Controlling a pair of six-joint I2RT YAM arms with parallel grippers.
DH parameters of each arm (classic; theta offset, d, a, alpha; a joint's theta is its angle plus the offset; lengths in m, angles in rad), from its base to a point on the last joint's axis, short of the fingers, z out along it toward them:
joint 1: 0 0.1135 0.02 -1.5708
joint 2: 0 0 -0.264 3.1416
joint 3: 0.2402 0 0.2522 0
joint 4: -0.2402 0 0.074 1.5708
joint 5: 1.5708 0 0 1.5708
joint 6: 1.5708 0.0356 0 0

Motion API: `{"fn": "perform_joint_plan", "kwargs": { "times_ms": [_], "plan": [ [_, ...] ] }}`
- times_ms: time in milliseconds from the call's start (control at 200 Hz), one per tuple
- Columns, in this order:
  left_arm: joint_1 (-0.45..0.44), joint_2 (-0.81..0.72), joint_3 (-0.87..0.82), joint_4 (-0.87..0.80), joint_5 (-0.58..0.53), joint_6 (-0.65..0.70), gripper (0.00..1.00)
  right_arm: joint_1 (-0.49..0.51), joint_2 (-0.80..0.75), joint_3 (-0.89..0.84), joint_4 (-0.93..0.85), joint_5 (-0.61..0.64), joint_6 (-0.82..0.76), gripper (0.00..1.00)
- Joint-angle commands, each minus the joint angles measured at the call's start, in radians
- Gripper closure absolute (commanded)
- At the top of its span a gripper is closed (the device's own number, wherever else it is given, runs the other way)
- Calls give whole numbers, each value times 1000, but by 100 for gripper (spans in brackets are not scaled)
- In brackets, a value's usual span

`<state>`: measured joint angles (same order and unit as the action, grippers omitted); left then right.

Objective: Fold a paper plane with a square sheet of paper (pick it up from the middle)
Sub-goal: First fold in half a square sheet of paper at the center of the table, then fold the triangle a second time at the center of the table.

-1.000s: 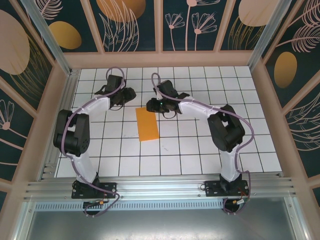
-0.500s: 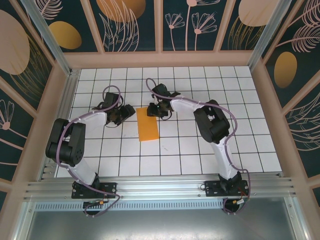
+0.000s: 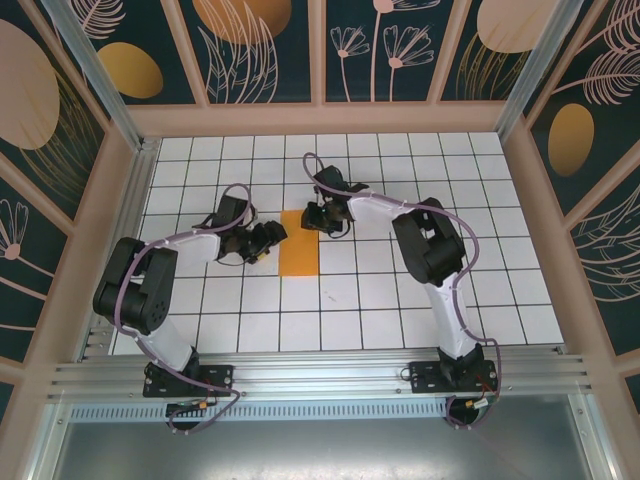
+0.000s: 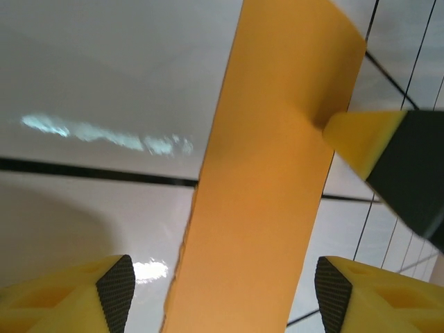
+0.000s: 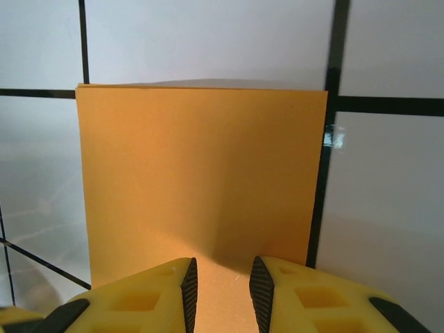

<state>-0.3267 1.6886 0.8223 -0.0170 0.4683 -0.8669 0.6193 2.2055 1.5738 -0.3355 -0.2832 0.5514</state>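
The square sheet of paper, folded in half, now lies squared to the grid mid-table. Left gripper has moved in, jaws apart. Right gripper sits narrow at the far end; we cannot tell its grip. We judge it ready for the next fold.

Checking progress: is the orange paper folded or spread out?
Folded: the paper lies as a narrow rectangle, not a square.
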Motion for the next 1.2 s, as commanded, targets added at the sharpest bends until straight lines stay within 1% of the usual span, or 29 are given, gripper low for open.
{"fn": "perform_joint_plan", "kwargs": {
  "times_ms": [0, 80, 210, 340, 420, 540, 656, 736, 921, 1096, 1191],
  "plan": [
    [-35, -8, -26, 28, 62, -30, 28, -53, 1, -82, -22, -7, 33, 67],
    [-38, -10, -40, 44, 53, -49, 29, -57, -45, -108, 52, -83, 12, 66],
    [-39, -9, -45, 62, 44, -73, 29, -56, -136, -100, 97, -137, -11, 63],
    [-38, -28, -58, 65, 33, -84, 30, -43, -211, -171, 95, -137, -5, 63],
    [-38, -33, -70, 73, 35, -90, 30, -24, -229, -224, 64, -119, 1, 66],
    [-38, -34, -81, 73, 36, -92, 30, 6, -220, -267, 36, -126, 9, 70],
    [-38, -33, -81, 73, 41, -92, 30, 12, -192, -269, 32, -130, 16, 70],
    [-38, -34, -82, 71, 48, -92, 30, 13, -170, -256, 12, -110, 18, 70],
    [-41, -37, -84, 60, 61, -87, 30, -10, -150, -292, 26, -95, 44, 69],
    [-52, -30, -84, 60, 95, -83, 30, -29, -112, -322, 54, -113, 66, 69],
    [-58, -33, -83, 58, 109, -81, 30, -46, -107, -356, 94, -151, 90, 69]
  ]
}}
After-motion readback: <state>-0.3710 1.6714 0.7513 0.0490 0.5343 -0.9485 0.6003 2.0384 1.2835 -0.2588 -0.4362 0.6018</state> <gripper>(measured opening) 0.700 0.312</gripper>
